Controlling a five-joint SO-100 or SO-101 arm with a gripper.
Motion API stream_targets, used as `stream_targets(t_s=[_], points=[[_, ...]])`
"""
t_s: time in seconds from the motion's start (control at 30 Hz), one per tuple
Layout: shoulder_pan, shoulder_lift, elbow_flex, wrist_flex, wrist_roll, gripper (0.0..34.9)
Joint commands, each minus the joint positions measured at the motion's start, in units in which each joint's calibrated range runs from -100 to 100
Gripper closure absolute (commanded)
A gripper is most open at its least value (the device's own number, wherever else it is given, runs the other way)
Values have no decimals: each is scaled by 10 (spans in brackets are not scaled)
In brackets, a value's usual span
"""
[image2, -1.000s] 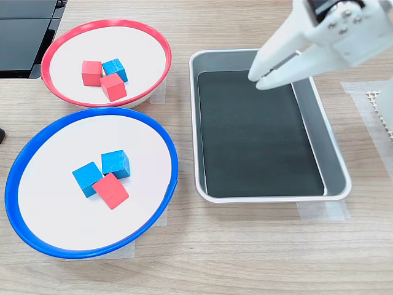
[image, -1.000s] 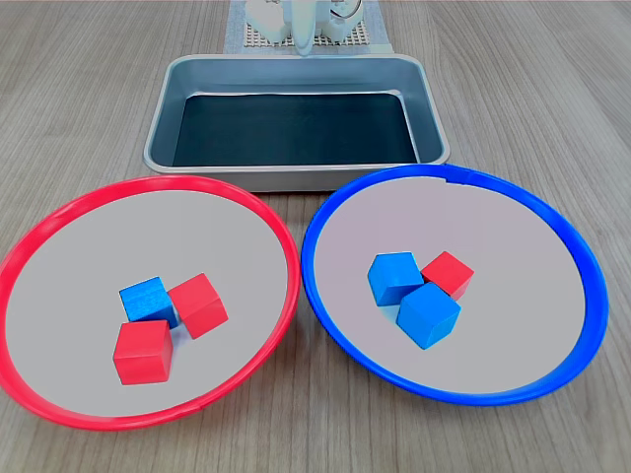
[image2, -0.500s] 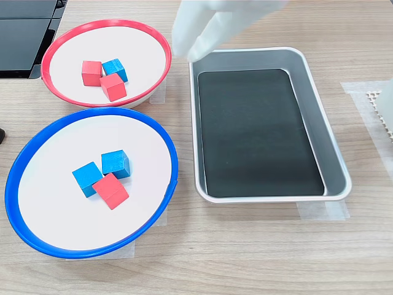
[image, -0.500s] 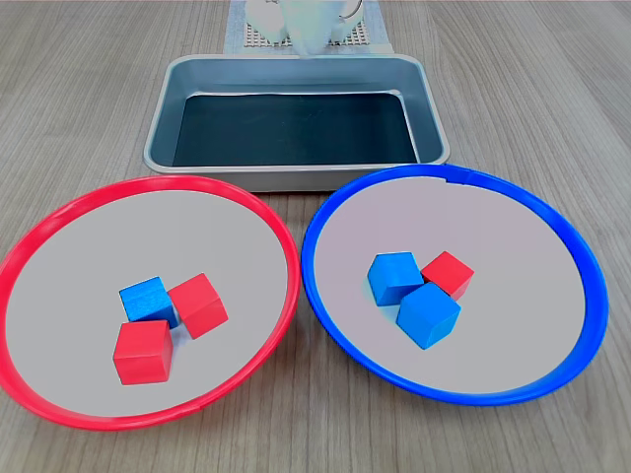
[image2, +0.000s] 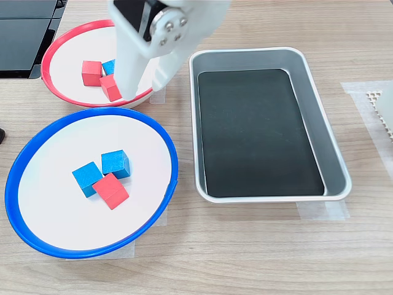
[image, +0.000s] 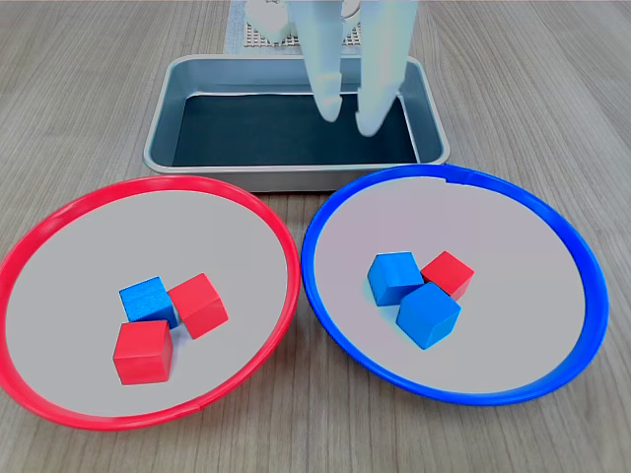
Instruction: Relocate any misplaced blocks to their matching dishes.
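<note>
A robotics lab bench, by the look of it — a wood-grain tabletop (image2: 258,246) with the grey metal tray (image2: 334,157) taped down at its corners, and beside the tray a white mesh mat (image: 258,35) under the arm's base.

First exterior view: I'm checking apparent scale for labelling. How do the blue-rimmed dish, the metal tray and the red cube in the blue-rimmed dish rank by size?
1. Blue-rimmed dish and metal tray: similar; the dish is nearer the camera, so unranked.
2. Red cube: clearly smallest.
</note>
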Motion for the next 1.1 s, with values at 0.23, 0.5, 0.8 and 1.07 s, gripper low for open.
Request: stream_targets(t_s=[0.23, 0.5, 0.8, 1.07], points=[[-43, 173, -224, 0, -6, 218], [-68, 233, -268, 15, -17, 190], [-74, 296, -329, 58, -18, 182], [-66, 343, -381, 52, -13, 176]])
